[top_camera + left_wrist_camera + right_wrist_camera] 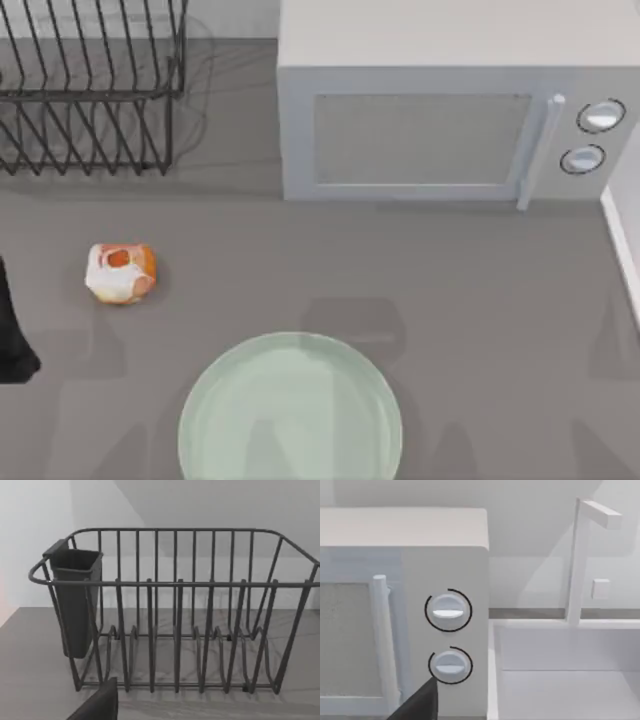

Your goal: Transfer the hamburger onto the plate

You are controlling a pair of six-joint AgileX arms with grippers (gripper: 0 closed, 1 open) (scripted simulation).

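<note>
From the top view, I have the hamburger point(121, 272) sitting on the grey table point(480, 300) toward the left side, a small blocky orange and white lump with a red-orange patch on top. It stands alone, with bare table all round it. The plate point(291, 410) lies near the front edge at the middle, a wide pale mint-green disc with a slightly raised rim, well apart from the hamburger, with open table between them. A wire dish rack point(90, 90) fills the back left corner and a white microwave point(450, 120) the back right. A dark piece of my left arm point(12, 345) shows at the left edge; I cannot tell how its claw stands.

In the left wrist view, I look straight at the dish rack point(175, 610), with a dark cutlery holder point(75, 600) hung on one end. A dark fingertip point(97, 705) intrudes at the frame's edge; whether that claw is spread, I cannot tell.

In the right wrist view, I see the microwave's two dials point(448, 610), its handle point(382, 640), and a white sink point(565, 670) with a faucet point(580, 555) beside it. Another dark fingertip point(417, 705) shows, its claw's spread undecidable.
</note>
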